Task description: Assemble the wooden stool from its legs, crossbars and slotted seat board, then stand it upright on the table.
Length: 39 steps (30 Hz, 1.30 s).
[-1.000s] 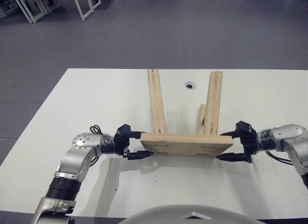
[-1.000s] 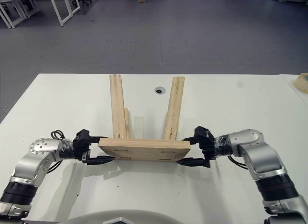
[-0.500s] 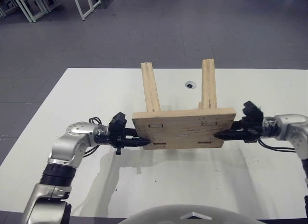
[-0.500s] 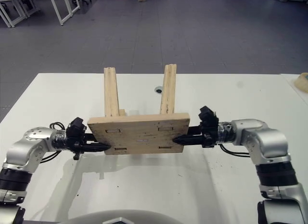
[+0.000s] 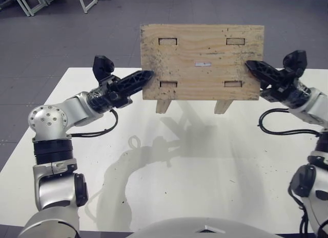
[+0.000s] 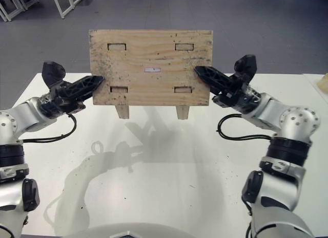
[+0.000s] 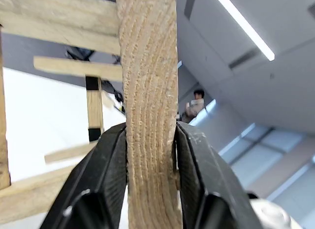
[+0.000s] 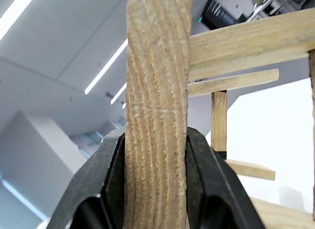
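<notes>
The assembled stool hangs above the table (image 5: 205, 171) with its seat board (image 5: 202, 61) face-on to the head camera. The left gripper (image 5: 141, 78) is clamped on the board's edge at 9 o'clock and the right gripper (image 5: 253, 69) on the edge at 3 o'clock. In the left wrist view the black fingers (image 7: 110, 160) pinch the board's thickness from both sides, and the right wrist view shows the same.

Two legs (image 5: 163, 106) poke out at the board's 6 o'clock. Crossbars (image 7: 74, 67) run behind the seat.

The main risk I see is slip. Each hold is a narrow pinch on a bare wood edge, so the whole frame can pivot about the line between the two grippers. If the arms drift apart or twist unevenly, one edge could slide free and the stool would drop.

The board hides the joints, so I cannot tell how firmly the legs sit in their slots. A loose leg might shake out. Setting it down tilted, with one foot touching first, could rack the frame or tip it.
</notes>
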Tool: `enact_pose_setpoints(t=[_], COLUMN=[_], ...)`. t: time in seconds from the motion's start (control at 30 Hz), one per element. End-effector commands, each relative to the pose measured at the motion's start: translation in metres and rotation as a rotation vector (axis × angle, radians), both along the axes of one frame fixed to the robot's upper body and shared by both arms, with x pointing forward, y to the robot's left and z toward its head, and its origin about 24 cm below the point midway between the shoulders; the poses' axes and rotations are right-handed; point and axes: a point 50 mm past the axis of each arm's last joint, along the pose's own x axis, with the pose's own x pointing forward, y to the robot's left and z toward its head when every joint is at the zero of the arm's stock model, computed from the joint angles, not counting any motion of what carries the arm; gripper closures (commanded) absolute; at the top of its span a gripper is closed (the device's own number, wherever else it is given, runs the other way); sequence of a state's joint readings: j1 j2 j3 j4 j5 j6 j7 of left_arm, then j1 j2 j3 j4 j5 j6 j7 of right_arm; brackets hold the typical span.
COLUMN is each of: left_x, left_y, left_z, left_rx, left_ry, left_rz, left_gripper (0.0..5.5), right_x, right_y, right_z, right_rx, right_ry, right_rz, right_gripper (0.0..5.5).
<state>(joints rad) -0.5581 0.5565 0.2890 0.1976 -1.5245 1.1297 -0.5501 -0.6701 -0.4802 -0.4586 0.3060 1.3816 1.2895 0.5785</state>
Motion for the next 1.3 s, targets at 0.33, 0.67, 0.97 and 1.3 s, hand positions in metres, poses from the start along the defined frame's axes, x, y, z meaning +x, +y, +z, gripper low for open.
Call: enact_pose_setpoints(t=[0.33, 0.67, 0.97, 1.3], left_x=[0.117, 0.11, 0.07, -0.027], left_y=[-0.035, -0.027, 0.027, -0.009], left_z=[0.008, -0.013, -0.001, -0.055], left_rx=[-0.286, -0.127, -0.266, 0.767], left_ry=[0.844, 0.701, 0.295, -0.455], left_rz=[0.708, 0.729, 0.93, 1.261], left_gripper=[4.2, 3.43, 2.68, 2.68], right_x=[0.108, 0.102, 0.088, -0.003], right_y=[0.068, 0.034, 0.003, 0.004], right_z=[0.006, 0.0, -0.007, -0.072], right_rx=[-0.099, -0.064, 0.022, -0.682], right_ry=[0.714, 0.469, 0.355, -0.082], right_rz=[-0.529, -0.401, -0.396, -1.038], right_gripper=[3.83, 1.73, 0.48, 0.48])
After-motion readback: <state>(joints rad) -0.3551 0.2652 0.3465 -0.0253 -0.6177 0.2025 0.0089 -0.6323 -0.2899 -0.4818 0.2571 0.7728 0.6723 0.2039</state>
